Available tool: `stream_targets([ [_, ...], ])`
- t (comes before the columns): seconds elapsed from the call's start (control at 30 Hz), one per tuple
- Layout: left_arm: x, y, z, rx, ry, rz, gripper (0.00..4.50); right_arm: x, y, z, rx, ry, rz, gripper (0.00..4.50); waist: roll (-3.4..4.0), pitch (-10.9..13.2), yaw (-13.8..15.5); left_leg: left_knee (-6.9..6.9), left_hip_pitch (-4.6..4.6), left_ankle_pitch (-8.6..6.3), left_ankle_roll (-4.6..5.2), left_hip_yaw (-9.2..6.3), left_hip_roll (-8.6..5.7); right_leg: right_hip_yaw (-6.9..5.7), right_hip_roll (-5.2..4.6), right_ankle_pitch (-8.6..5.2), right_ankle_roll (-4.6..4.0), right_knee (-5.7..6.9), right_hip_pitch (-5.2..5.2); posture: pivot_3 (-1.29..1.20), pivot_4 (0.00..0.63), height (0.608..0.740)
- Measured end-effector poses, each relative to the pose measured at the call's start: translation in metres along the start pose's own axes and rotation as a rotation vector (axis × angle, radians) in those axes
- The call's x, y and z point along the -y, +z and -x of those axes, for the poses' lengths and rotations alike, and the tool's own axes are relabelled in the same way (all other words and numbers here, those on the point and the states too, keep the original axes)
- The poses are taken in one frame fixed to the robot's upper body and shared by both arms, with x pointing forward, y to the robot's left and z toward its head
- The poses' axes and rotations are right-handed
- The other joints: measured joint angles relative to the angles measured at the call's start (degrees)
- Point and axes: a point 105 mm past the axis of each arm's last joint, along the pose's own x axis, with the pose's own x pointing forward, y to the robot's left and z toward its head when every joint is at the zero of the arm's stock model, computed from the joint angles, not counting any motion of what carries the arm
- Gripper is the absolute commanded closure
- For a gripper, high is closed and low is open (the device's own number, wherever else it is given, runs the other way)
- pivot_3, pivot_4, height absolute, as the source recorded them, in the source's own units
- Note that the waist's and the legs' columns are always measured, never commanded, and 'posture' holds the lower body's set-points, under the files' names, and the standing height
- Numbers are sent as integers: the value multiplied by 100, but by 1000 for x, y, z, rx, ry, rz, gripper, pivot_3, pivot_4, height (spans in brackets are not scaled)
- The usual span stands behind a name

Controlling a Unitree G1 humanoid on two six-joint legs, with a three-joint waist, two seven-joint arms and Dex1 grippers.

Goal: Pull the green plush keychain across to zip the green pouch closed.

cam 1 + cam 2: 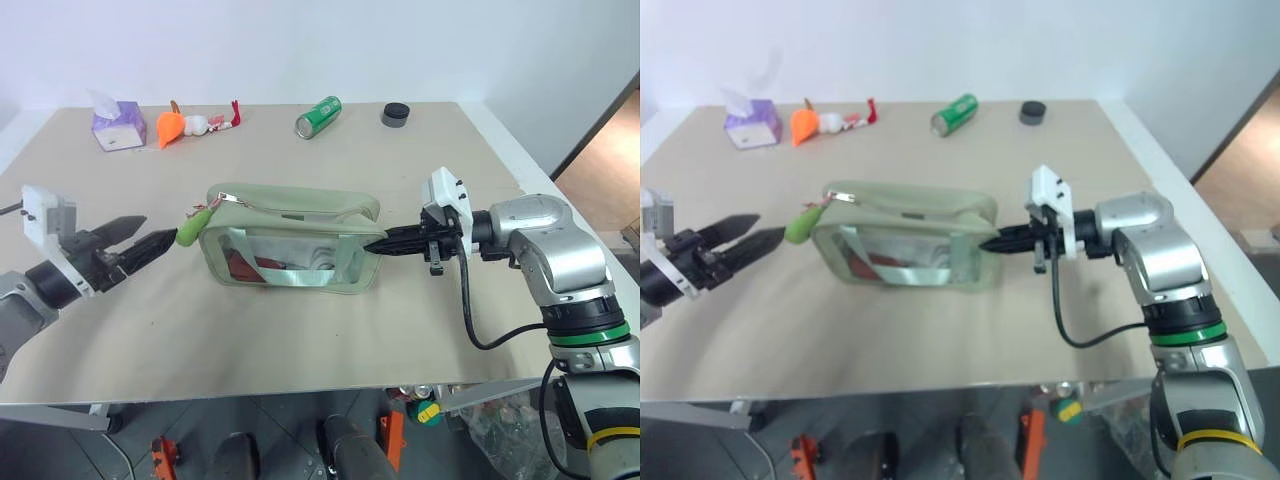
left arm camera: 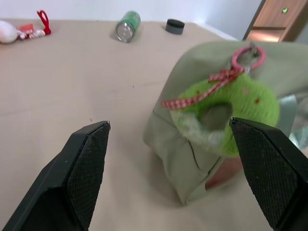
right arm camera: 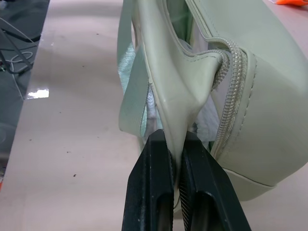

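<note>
The green pouch [image 1: 290, 240] stands upright in the middle of the table, clear window facing me, its zip parted along the top. The green plush keychain [image 2: 231, 115], a fuzzy lime ring with a red-and-white cord, hangs at the pouch's left end [image 1: 192, 228]. My left gripper [image 1: 158, 230] is level and open just left of it, with the plush ahead between the spread fingers [image 2: 86, 163], untouched. My right gripper [image 1: 372, 244] is shut on the pouch's right end, and the right wrist view shows its fingers pinching the fabric flap [image 3: 168, 96] beside the zipper.
Along the table's far edge stand a purple tissue box [image 1: 118, 125], an orange plush toy [image 1: 172, 127], a green can on its side [image 1: 318, 117] and a small black round object [image 1: 396, 115]. The table's front edge [image 1: 300, 392] runs well below the pouch.
</note>
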Motion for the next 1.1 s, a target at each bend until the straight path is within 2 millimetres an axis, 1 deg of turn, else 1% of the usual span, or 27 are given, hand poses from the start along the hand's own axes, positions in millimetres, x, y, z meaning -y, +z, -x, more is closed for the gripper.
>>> stream_targets([
  [0.1, 6, -7, 0, -14, -40, 18, 359, 0, 0, 0, 0, -5, 0, 4487, 0, 0, 0, 0, 0, 0, 0, -4, 1, -4, 2, 0, -1, 2, 0, 0, 150, 740],
  [0.23, 33, 1, -1, 8, -180, 4, 359, 1, 0, 0, -5, -11, 3, 4487, 0, 0, 0, 2, 1, 0, 0, -2, 1, -2, 0, 0, -1, 4, 0, 0, 150, 740],
  [0.3, 39, 4, -1, 19, -209, 4, 359, 1, -1, 0, -7, -10, 3, 4487, 0, 0, 0, 2, 3, 0, 0, -2, 1, -1, 1, 1, -1, 6, 1, 0, 150, 740],
  [0.63, 40, 7, -1, 29, -224, 1, 359, 1, -1, -1, -9, -10, 4, 4487, 0, 0, 0, 2, 4, 0, 0, -2, 0, -2, 2, 0, -2, 8, 1, 0, 150, 740],
  [0.83, 36, 8, -5, 24, -212, -9, 359, 1, -1, -1, -10, -13, 8, 4487, 0, 0, 1, 3, 4, 0, 0, -3, 0, -2, 2, 0, -2, 8, 1, 0, 150, 740],
  [0.97, 28, 3, -13, 0, -181, -20, 1474, 1, -1, -1, -10, -13, 12, 4500, 0, 0, 0, 3, 5, 0, 0, -2, 0, -1, 3, 0, -2, 9, 1, 0, 150, 740],
  [1.1, 29, 3, -17, 8, -196, -11, 2828, 1, -1, -1, -11, -15, 12, 4500, -1, -1, 0, 2, 4, 0, 0, -3, 0, -2, 2, 0, -2, 9, 1, 0, 150, 740],
])
